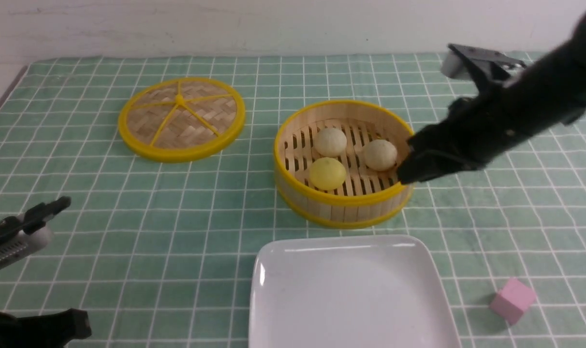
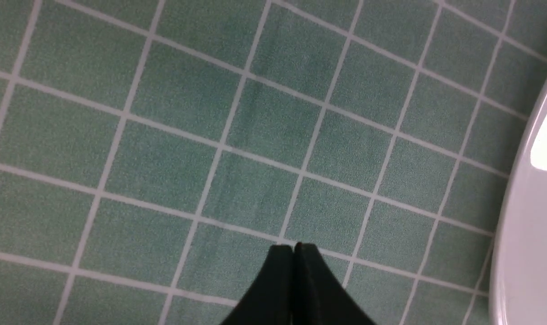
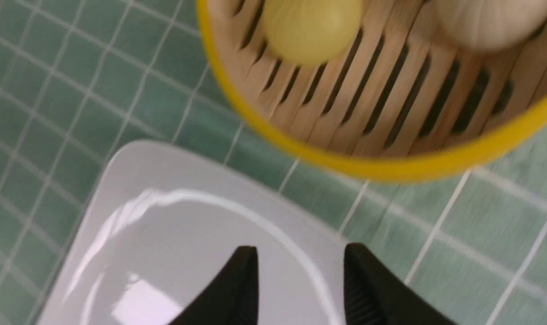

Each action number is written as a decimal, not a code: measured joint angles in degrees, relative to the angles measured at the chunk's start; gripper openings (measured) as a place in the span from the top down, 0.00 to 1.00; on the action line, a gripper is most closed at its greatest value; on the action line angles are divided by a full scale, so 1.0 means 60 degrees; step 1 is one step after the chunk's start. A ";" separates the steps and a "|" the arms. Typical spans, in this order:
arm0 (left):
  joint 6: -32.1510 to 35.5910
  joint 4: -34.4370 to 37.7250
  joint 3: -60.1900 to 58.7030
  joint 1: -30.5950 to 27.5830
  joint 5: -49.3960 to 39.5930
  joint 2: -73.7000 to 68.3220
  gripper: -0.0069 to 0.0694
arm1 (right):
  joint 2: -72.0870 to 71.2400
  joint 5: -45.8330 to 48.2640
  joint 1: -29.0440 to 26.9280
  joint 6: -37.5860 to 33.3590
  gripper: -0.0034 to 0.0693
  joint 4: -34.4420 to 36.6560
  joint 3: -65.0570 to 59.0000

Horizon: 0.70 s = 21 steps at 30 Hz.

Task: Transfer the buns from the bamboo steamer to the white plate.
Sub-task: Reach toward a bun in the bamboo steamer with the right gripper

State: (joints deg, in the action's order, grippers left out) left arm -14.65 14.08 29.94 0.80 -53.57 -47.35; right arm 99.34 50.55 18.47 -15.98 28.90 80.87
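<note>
The bamboo steamer (image 1: 342,209) stands mid-table with all three buns on its slatted floor: two pale beige buns (image 1: 330,141) (image 1: 380,154) and a yellow bun (image 1: 328,173). My right gripper (image 1: 405,165) hovers at the steamer's right rim, close to the right-hand beige bun. In the right wrist view this gripper (image 3: 300,253) is open and empty above the white plate (image 3: 187,253), with the yellow bun (image 3: 312,27) and the steamer rim (image 3: 391,167) ahead. The white plate (image 1: 346,295) lies empty in front of the steamer. My left gripper (image 2: 294,249) is shut over bare cloth.
A flat woven lid (image 1: 182,118) with a yellow rim lies at the back left. A pink cube (image 1: 513,299) sits to the right of the plate. My left arm (image 1: 82,324) rests low at the front left. The plate's edge (image 2: 530,253) shows in the left wrist view.
</note>
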 joint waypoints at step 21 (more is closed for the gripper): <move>0.0000 0.0008 0.0000 0.0000 0.0210 0.0000 0.87 | 0.4178 -0.0315 0.0309 0.2171 0.93 -0.3369 0.4149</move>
State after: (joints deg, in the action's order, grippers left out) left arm -14.65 14.13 29.94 0.80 -52.31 -47.35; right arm 124.41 48.66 20.32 -2.95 8.69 105.77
